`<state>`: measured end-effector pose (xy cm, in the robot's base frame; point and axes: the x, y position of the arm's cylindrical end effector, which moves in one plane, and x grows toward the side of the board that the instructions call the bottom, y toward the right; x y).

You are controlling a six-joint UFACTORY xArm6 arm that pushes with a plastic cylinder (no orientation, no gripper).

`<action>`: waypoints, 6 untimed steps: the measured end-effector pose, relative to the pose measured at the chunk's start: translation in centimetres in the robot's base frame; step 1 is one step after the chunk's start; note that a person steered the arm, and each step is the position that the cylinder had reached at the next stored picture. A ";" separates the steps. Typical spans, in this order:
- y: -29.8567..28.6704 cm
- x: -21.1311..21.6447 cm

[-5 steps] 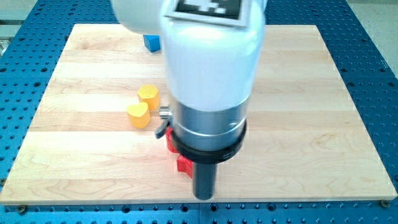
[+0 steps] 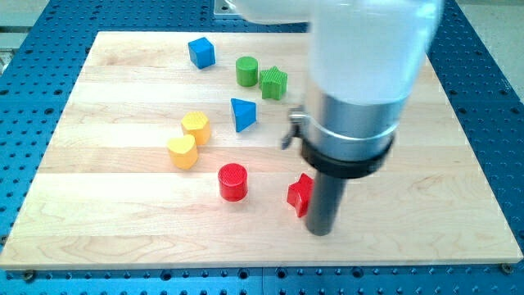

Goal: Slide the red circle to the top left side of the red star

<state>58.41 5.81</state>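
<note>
While the tip sits touching the red star's right side, the red circle lies left of the star; it should be approached from below-left. No pincer is fitted.

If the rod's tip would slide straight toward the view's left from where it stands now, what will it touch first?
Most likely the red star, which sits directly beside my tip on its left. The red circle lies further along, though depth is uncertain.
</note>
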 end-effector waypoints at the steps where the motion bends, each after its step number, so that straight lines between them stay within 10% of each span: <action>1: -11.2 0.0; 6: -6.9 -8.3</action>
